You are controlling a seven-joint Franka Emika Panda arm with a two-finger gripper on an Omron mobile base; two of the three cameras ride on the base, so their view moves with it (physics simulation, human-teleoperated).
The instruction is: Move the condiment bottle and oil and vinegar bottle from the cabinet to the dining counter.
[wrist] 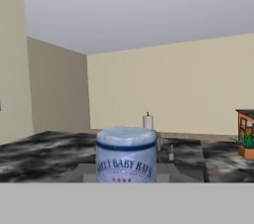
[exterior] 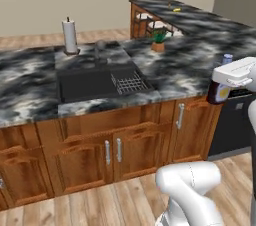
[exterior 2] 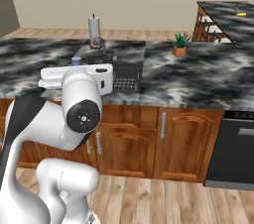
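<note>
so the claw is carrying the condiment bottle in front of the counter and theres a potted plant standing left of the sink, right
Not quite: the potted plant stands right of the sink, not left; the paper towel roll is at the left. The left base view shows it. The claw does carry the condiment bottle in front of the counter.

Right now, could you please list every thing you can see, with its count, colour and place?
small dark brown-red condiment bottle with blue cap: one, held up in front of the black marble counter
black marble counter: one, grey-white veined, across the scene
dark sink: one, set in the counter
paper towel roll: one, white, behind the sink
potted plant: one, green in orange pot, on the counter
wooden cabinets: reddish-brown, below the counter
dishwasher: one, black, right
claw: one, white, shut on the bottle
</note>
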